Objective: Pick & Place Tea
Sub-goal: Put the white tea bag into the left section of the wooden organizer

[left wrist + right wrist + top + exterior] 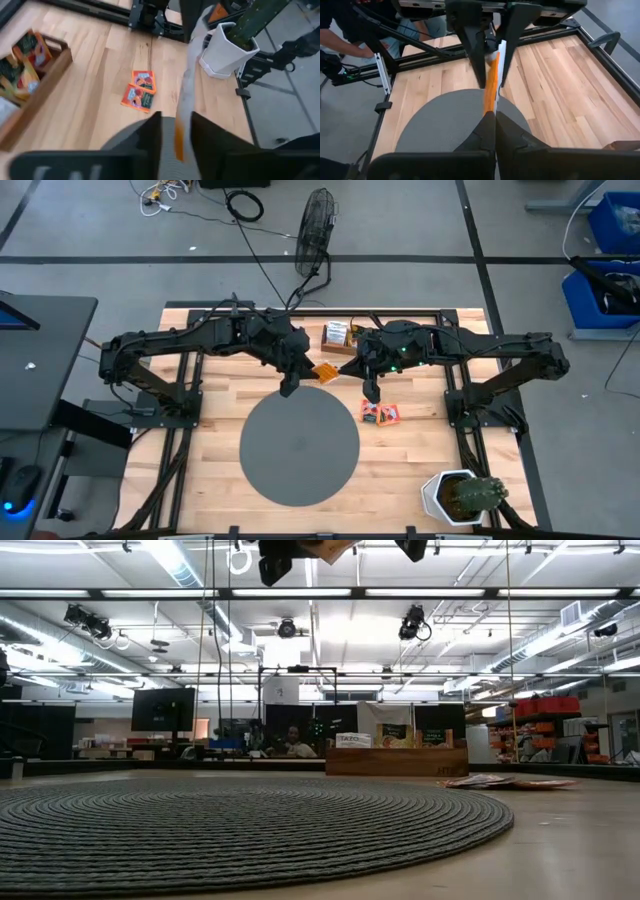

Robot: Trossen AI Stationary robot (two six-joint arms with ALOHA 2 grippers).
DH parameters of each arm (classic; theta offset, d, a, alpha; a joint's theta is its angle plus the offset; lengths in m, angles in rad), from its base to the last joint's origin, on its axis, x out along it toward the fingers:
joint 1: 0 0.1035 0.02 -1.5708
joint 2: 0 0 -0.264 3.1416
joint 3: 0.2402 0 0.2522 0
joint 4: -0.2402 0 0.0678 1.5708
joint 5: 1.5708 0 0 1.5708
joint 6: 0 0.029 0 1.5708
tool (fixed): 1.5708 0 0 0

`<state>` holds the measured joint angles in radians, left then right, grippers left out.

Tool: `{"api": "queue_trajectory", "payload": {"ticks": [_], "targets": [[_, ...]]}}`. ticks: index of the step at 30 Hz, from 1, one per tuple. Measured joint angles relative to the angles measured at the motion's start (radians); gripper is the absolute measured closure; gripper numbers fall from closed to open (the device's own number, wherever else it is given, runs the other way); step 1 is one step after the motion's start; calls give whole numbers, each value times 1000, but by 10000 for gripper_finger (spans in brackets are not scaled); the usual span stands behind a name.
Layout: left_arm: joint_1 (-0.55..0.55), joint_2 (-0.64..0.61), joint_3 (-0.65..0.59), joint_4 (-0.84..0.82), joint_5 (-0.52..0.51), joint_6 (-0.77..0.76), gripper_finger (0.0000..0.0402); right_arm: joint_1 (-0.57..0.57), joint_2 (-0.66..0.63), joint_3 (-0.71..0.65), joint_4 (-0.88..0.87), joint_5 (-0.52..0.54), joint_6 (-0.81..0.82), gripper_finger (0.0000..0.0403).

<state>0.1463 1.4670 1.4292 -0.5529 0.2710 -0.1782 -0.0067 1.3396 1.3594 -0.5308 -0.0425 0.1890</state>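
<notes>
An orange-and-white tea packet [326, 371] hangs in the air over the far rim of the grey disc [298, 445]. My right gripper [491, 116] is shut on it, coming from the table's right. My left gripper [177, 127] faces it from the left. Its open fingers stand on either side of the packet's other end [495, 55], with a gap showing. Two more orange tea packets [380, 413] lie flat on the wood, right of the disc. A wooden box [338, 337] at the back holds more tea. My right gripper pinches the tea packet's near end [491, 106] between its two fingers. The fingers slant down from the table's right. The packet stands on edge, stretching away from the fingers toward the left gripper, lifted clear of disc and table.
A white pot with a cactus [462, 495] stands at the table's near right corner. Both arms' frames run along the table's left and right sides. A person [350, 35] sits beyond the table's left edge. Bare wood lies right of the disc.
</notes>
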Motion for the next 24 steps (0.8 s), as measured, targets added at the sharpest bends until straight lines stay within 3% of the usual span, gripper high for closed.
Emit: {"api": "queue_trajectory", "payload": {"ticks": [4, 11, 19, 24], "targets": [[-3, 0, 0, 8, 0, 30, 382, 0, 0, 0, -1, 5, 23, 403], [-18, 0, 0, 10, -104, 91, 391, -18, 0, 0, -5, 24, 153, 393], [-31, 0, 0, 9, -237, 147, 391, -66, 0, 0, 5, -52, 290, 296], [-64, 0, 0, -2, -489, 240, 391, -117, 0, 0, 8, 3, 487, 238]]}}
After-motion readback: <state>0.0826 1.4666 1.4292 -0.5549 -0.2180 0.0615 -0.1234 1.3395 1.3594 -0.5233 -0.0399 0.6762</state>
